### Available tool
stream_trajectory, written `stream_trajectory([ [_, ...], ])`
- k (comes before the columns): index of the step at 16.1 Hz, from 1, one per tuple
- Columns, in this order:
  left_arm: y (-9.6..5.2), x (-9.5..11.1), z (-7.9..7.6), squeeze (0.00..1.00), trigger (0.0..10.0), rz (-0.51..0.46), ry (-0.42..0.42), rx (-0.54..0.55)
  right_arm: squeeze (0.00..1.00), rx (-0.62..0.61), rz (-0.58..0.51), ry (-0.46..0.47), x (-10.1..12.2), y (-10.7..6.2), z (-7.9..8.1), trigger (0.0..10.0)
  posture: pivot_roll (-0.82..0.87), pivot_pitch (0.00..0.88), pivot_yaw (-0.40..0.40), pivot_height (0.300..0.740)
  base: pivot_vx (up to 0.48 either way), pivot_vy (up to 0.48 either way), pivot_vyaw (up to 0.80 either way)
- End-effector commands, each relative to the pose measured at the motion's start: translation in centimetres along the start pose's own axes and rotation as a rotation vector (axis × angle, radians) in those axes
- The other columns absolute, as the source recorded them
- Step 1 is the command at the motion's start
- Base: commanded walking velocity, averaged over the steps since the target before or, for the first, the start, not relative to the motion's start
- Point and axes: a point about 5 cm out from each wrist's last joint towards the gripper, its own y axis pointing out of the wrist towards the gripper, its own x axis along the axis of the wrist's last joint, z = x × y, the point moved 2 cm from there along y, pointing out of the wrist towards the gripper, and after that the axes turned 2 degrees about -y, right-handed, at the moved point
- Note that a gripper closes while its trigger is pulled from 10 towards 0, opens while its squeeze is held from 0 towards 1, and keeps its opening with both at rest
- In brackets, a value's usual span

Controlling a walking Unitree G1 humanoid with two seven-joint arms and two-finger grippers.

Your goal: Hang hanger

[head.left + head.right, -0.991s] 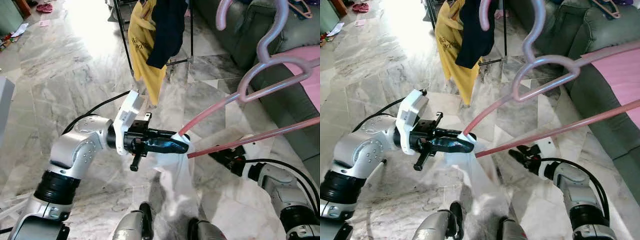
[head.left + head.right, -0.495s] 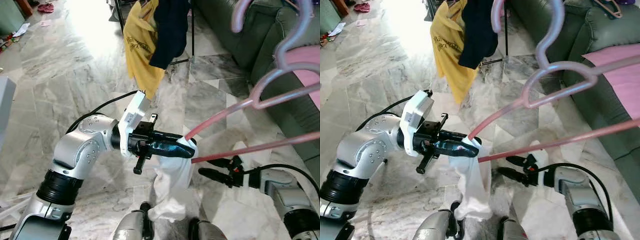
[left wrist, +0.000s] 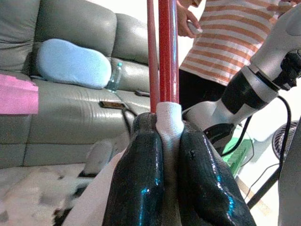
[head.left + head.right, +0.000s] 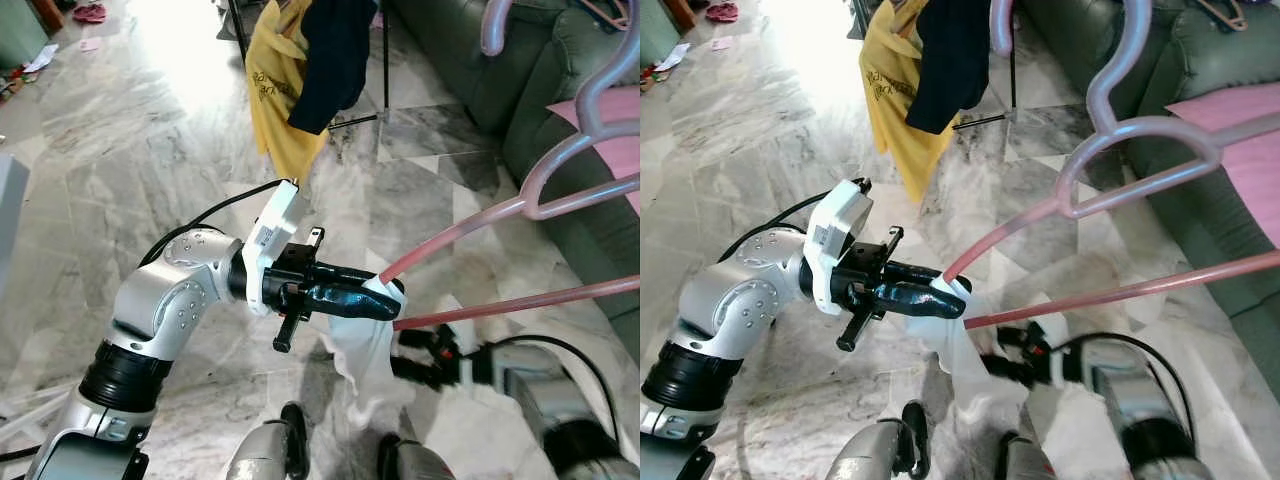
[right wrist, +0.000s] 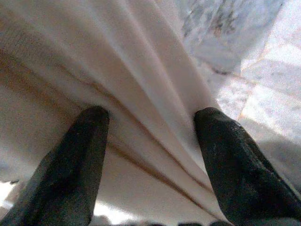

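Marble floor point(image 4: 120, 150); left gripper point(image 4: 385, 303) clamps hanger point(image 4: 480, 215), garment point(image 5: 117, 94).

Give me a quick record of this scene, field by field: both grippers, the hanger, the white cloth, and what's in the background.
left gripper: shut on hanger end and white cloth
right gripper: open, fingers against the white cloth
hanger: pink, angled up toward the sofa side, not yet hung
white cloth: draped from hanger end, hanging down between the arms
rack: ahead, holds yellow shirt and dark garment
sofa: green, to the robot's right
floor: marble
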Motion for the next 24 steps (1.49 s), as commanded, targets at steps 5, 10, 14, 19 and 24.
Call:
stream_trajectory([
  [5, 0.4, 1.0, -0.8, 0.0, 10.0, -0.009, 0.043, -0.038, 0.0, -0.11, 0.033, -0.013, -0.7, 0.1, -1.1, 0.0, -0.01, 0.251, 0.086, 0.74, 0.0, 0.0, 0.0],
  [10, 0.5, 1.4, -0.9, 0.0, 10.0, -0.024, 0.055, -0.033, 0.0, -0.203, 0.073, 0.034, -3.1, -0.2, -1.3, 0.0, -0.01, 0.249, 0.082, 0.74, 0.0, 0.0, 0.0],
  [14, 0.6, 1.5, -1.1, 0.0, 10.0, -0.028, 0.056, -0.044, 0.0, -0.24, 0.08, 0.059, -4.2, 0.1, -1.0, 0.0, -0.01, 0.251, 0.084, 0.74, 0.0, 0.0, 0.0],
  [19, 0.8, 1.6, -1.2, 0.0, 10.0, -0.033, 0.056, -0.049, 0.0, -0.258, 0.064, 0.036, -3.7, 0.8, -1.3, 0.0, -0.01, 0.245, 0.084, 0.74, 0.0, 0.0, 0.0],
  [24, 0.0, 1.0, -0.3, 0.0, 10.0, -0.054, 0.057, 0.048, 0.0, -0.467, -0.091, 0.044, -1.9, -1.6, -3.7, 0.0, 0.0, 0.244, 0.078, 0.74, 0.0, 0.0, 0.0],
])
